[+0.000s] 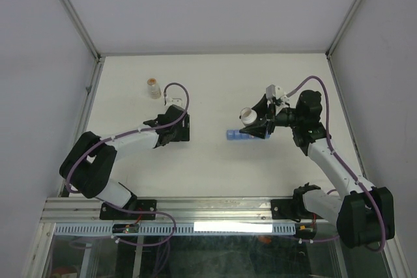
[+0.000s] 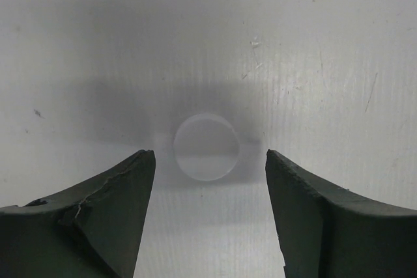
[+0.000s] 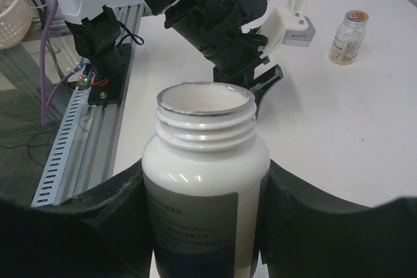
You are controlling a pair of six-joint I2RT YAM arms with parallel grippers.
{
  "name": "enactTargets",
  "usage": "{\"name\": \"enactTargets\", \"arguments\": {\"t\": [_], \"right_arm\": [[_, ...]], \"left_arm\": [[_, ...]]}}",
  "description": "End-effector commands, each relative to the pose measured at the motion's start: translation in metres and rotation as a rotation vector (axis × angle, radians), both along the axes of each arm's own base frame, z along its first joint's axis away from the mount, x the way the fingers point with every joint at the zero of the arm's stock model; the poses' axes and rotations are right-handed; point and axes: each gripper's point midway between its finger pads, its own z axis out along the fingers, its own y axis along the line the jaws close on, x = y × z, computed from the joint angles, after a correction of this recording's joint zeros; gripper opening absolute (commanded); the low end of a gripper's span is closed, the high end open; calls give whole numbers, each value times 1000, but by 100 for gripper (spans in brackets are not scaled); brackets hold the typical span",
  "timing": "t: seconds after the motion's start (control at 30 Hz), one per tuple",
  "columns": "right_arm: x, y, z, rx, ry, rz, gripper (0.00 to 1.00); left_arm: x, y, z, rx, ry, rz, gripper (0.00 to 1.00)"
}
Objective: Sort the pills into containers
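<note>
Mid-table, a shade toward the right edge, lies the blue strip (image 1: 241, 135), its row of compartments running parallel to the near edge. Right gripper (image 1: 259, 125) hangs high above it. The jaws are clamped on a white bottle (image 3: 205, 180) with no cap, threaded mouth open. Can't see from any view what is inside it.

Left gripper (image 2: 208, 154) sits low over the table (image 1: 215, 174), left of centre, jaws spread wide. A round white disc (image 2: 206, 136) lies flat on the surface just past the fingertips, in line with the gap and touching neither finger.

Toward the far left corner stands a small clear bottle (image 1: 153, 88) with tan contents, upright and well apart from everything else.

Surface: plain white, matte, with fine scratches and a few dark specks up close. A soft grey shadow lies under the left gripper.

Room: pale panels (image 1: 39, 63) close off the far, left and right sides, with aluminium posts (image 1: 71, 11) rising from the far corners. An aluminium rail (image 1: 215, 208) runs along the near edge, carrying both arm bases. Purple cables (image 1: 179, 92) loop along each arm. A pale basket (image 3: 13, 4) sits off the table, beyond the rail.
</note>
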Motion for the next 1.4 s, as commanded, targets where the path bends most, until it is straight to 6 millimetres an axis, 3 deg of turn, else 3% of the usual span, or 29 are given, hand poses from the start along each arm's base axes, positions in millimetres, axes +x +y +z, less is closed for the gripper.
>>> {"name": "enactTargets", "arguments": {"t": [0.0,0.1,0.33,0.6,0.8,0.93,1.03,1.17,1.37], "right_arm": [[-1,1,16,12,-74,19,2],[0,1,16,11,-69,18,2],[1,1,16,8,-64,17,2],[2,-1,17,7,-61,10,2],[1,-3,14,-9,-68,26,1],[-1,-5,11,-31,-86,39,1],[-2,-7,12,-42,-114,45,1],[-1,-10,11,-67,-136,38,1],[4,-16,9,-125,-148,-5,1]], "left_arm": [[16,-8,8,6,-11,-25,66],[14,-4,2,34,18,-15,59],[11,-3,-5,55,53,-12,54],[10,-5,-11,61,83,-22,39],[9,-14,6,3,63,-43,24],[4,-44,39,-178,7,-141,21],[-9,-78,87,-419,-89,-281,20],[-43,-115,155,-750,-219,-507,20],[-91,-138,219,-1094,-299,-768,20]]}}
